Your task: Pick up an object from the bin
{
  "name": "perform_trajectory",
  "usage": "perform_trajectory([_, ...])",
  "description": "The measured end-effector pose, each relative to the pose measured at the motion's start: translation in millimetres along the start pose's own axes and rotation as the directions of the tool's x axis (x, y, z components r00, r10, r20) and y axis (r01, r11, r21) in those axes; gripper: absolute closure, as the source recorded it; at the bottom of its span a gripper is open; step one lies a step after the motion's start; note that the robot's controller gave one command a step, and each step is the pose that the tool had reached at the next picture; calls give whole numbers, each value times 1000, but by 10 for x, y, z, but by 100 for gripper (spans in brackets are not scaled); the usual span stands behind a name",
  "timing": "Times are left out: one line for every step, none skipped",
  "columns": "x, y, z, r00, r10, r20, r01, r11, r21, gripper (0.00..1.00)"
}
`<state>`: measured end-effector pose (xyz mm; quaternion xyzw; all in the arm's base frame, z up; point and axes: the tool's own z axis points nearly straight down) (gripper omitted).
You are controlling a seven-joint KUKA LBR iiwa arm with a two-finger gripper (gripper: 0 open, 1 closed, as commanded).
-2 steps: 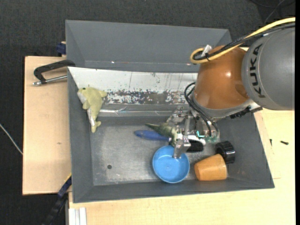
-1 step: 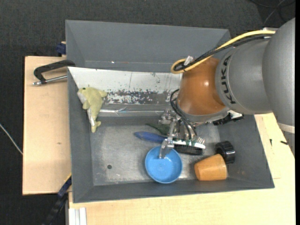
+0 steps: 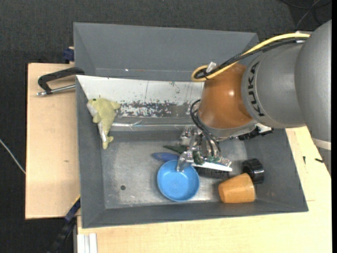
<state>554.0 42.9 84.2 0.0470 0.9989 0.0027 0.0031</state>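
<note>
My gripper (image 3: 187, 154) hangs low in the middle of the bin, just above the far rim of a round blue bowl (image 3: 178, 182) that lies near the front wall. A dark blue and green flat thing (image 3: 164, 154) lies on the floor right beside the fingers, to their left. A white and green flat piece (image 3: 213, 164) shows under the gripper's right side. The frame does not show whether anything is between the fingers.
An orange cup (image 3: 237, 188) lies on its side at the front right, with a black round cap (image 3: 253, 169) just behind it. A pale yellow soft toy (image 3: 103, 115) rests in the far left corner. The arm's orange cover hides the bin's right back part.
</note>
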Motion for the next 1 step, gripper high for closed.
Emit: perform_trajectory([-45,-29,-1542,959,-283,6,283,959,5,100])
